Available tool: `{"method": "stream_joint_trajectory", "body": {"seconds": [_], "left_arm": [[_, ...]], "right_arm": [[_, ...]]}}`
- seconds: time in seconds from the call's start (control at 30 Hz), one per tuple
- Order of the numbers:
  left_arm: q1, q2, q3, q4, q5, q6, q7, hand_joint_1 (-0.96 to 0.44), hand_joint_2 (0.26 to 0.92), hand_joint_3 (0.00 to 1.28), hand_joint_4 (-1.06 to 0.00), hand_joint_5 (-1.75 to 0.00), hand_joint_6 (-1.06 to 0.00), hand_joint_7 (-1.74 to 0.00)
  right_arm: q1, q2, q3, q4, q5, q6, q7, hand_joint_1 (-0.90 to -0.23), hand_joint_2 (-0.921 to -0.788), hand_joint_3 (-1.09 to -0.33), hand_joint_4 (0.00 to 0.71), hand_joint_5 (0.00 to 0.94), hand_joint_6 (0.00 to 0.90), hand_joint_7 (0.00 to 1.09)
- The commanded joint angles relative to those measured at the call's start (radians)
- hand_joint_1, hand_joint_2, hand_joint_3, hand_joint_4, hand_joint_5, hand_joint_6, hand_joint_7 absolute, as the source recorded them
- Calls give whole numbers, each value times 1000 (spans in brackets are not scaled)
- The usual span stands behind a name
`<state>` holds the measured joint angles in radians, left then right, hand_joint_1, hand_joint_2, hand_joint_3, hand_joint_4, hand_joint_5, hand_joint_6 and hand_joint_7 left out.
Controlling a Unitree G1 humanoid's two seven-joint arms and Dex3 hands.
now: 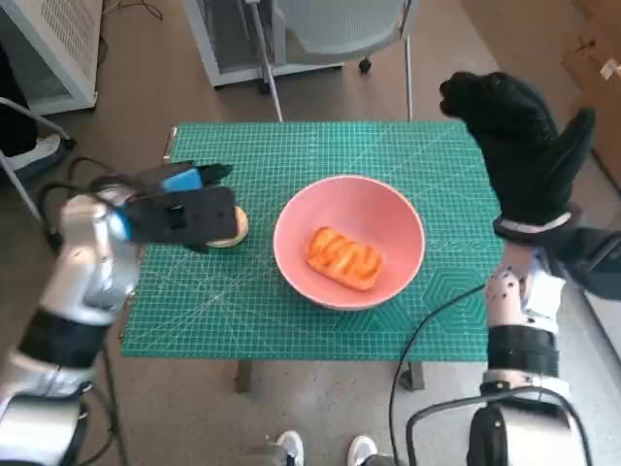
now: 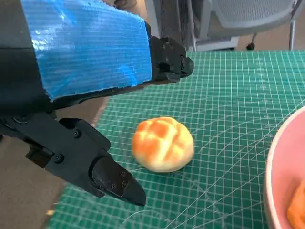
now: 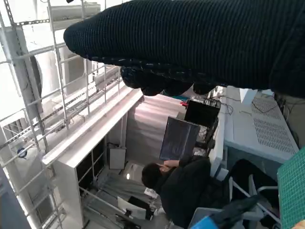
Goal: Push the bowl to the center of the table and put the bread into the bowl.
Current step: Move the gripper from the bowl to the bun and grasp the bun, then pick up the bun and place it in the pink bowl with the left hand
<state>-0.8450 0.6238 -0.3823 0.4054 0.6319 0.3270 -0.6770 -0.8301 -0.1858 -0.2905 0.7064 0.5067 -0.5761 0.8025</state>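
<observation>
1. The pink bowl [image 1: 349,241] is sitting near the middle of the green bench [image 1: 320,146], in the centre of the head view, and an orange-glazed bread [image 1: 343,258] is already lying inside it.
2. A second piece, a round bun [image 2: 163,143], is resting on the bench just left of the bowl in the head view, well clear of its rim, so I judge that bun to be the one being dealt with now.
3. The bun is looking soft and light, with a scored, glossy crust; I would guess it squashes easily and would be best taken gently across its sides, low enough that it is not slipping out.
4. The bowl is looking stiff and smooth and would probably slide readily on the mat if pushed at its wall.
5. The left hand [image 1: 184,216] is hovering at the bun with its fingers apart and nothing in them. In the left wrist view the bun is lying in the gap between the upper and lower black fingers [image 2: 112,179], apparently untouched by either.
6. The right hand [image 1: 519,146] is being held up at the right edge of the head view, away from the bowl, its gloved fingers spread and carrying nothing.
</observation>
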Motion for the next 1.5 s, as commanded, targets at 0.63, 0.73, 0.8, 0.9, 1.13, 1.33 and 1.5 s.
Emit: {"method": "stream_joint_trajectory", "body": {"seconds": [0.63,0.73,0.8,0.9,1.13,1.33,1.5], "left_arm": [[-240,-215,-153,683,81,-176,251,-123,738,25,-321,-84,-330,-49],[-247,-227,-165,722,87,-174,261,-58,792,27,-457,-504,-459,-43],[-250,-230,-175,739,92,-174,263,152,855,45,-570,-858,-596,-94],[-255,-231,-187,753,97,-175,262,50,899,71,-614,-1091,-618,-831],[-267,-209,-201,732,105,-168,225,5,875,93,-768,-973,-681,-1196],[-259,-162,-186,644,104,-159,199,2,862,99,-789,-1024,-701,-1134],[-235,-116,-158,535,93,-142,187,1,867,103,-756,-1155,-713,-1027]], "right_arm": [[26,-26,-6,-28,-12,6,2,-645,-921,-735,353,0,465,3],[32,-26,-5,-35,-14,3,0,-645,-921,-736,353,0,465,3],[36,-25,-4,-41,-16,2,-3,-644,-921,-738,353,0,464,2],[38,-26,-4,-44,-18,1,-7,-643,-921,-743,351,0,462,1],[43,-22,-2,-52,-20,-3,-18,-638,-921,-747,349,0,458,0],[45,-16,2,-55,-18,-4,-20,-637,-921,-749,348,0,457,0],[38,-13,1,-41,-13,-6,-14,-638,-921,-749,346,0,452,0]]}}
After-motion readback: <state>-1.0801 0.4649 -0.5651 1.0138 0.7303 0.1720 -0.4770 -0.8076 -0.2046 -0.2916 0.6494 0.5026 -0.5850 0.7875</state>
